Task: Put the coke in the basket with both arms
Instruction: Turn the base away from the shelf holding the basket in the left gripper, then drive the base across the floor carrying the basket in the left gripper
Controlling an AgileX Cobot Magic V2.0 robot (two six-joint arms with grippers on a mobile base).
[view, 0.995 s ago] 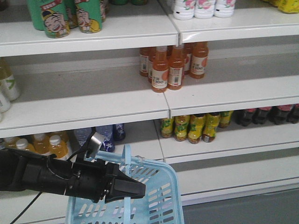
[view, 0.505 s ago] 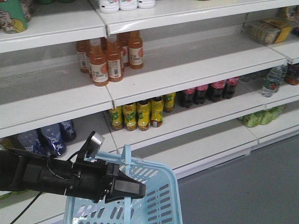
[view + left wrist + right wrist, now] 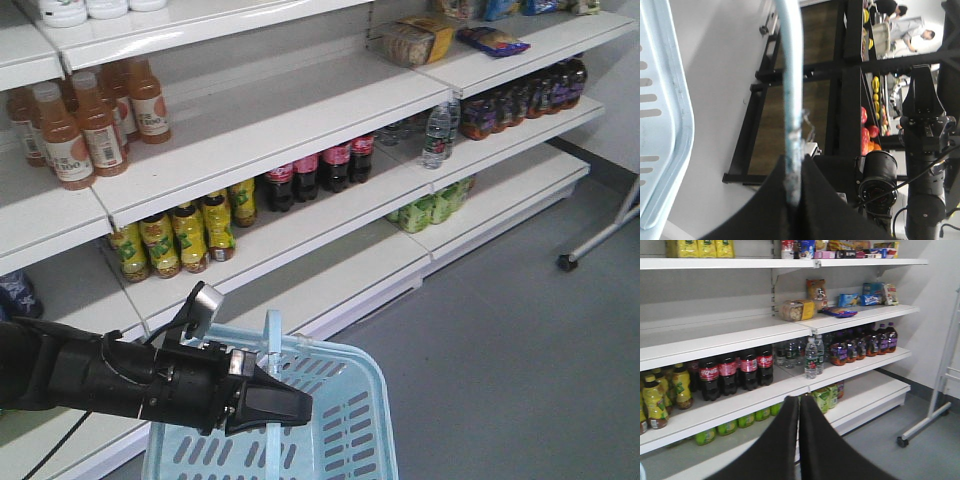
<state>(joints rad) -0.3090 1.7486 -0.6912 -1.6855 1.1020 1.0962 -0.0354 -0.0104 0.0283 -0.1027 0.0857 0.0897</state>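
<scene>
Since a second ago the stock has slid left across the front view. The coke (image 3: 318,168), then at the far right edge, now stands near the middle of the picture, and grey floor (image 3: 500,330) has opened up on the right. My left claw (image 3: 290,405) and the basket (image 3: 372,372) sit where they were in view.

That left claw is pinching the handle (image 3: 272,340) near the top of its arch, with the silver bracket (image 3: 207,303) sticking up behind it. From the left wrist I see the thin blue handle (image 3: 790,75) running straight down into the left claw (image 3: 792,187), with both black fingers pressed against it. The basket (image 3: 667,125) rim is off to the side.

My right claw (image 3: 799,412) has its fingers pressed together with nothing between them. It is pointing at the stock. The coke (image 3: 735,371) is up and left of its tip, a row of red-labelled bottles. They stand between the yellow tea (image 3: 665,390) and the water bottles (image 3: 811,357), and the purple-labelled bottles (image 3: 865,342) are farther right. Both claws are well apart from the coke, and I see none of it in the basket.
</scene>
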